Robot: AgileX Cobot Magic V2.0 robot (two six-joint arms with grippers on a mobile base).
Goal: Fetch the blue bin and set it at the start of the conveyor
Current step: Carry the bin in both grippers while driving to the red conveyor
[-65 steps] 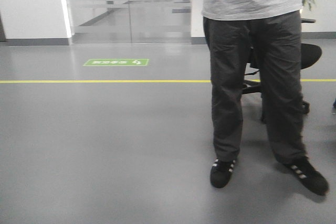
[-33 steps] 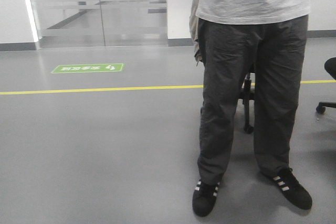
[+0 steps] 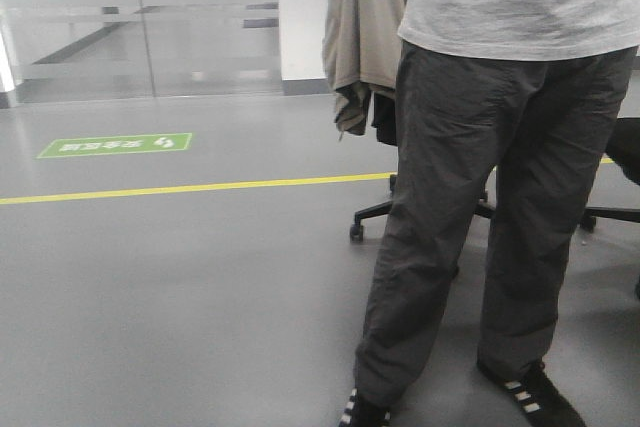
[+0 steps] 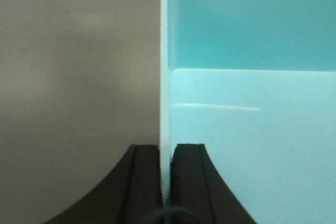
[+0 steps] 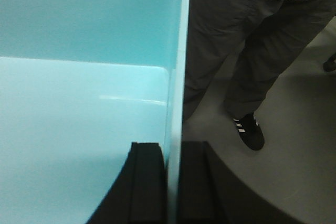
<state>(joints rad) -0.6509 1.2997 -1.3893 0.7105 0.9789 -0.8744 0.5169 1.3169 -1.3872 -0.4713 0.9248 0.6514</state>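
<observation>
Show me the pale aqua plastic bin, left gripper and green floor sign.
pale aqua plastic bin (image 4: 252, 145), left wrist view, inside surface.
left gripper (image 4: 168, 151), left wrist view, between fingertips.
green floor sign (image 3: 115, 144), front view, centre.

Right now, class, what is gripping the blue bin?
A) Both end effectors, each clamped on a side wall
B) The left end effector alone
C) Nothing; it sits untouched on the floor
A: the left wrist view shows the left end effector pinching one wall of the blue bin, and the right wrist view shows the right end effector pinching another.
</observation>
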